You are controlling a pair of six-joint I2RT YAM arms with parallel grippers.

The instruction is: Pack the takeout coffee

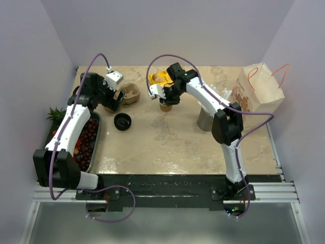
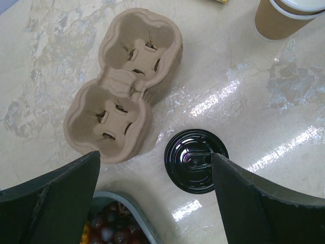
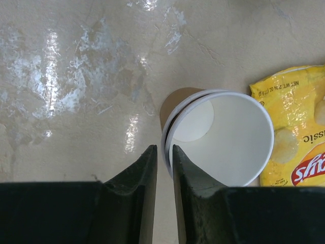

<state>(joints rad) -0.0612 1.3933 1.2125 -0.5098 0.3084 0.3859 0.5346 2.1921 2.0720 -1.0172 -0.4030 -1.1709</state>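
Note:
The takeout coffee cup [image 1: 165, 106], tan outside and white inside, stands open at the table's middle back; a second white rim shows just under the top one [image 3: 228, 137]. My right gripper [image 3: 163, 148] straddles the cup's near wall, one finger inside and one outside, closed narrowly on the rim. The round black lid [image 2: 196, 160] lies flat on the table, apart from the cup [image 2: 284, 20]. My left gripper [image 2: 155, 155] hangs wide open above the table, with the lid beside its right finger. In the top view that left gripper [image 1: 116, 99] is at the back left.
A tan pulp two-cup carrier [image 2: 124, 84] lies just beyond the left gripper. A grey tray of grapes [image 1: 86, 142] runs along the left edge. A yellow chip bag [image 3: 299, 132] lies beside the cup. A grey cup of straws [image 1: 205, 119] and a paper bag [image 1: 264, 86] stand right.

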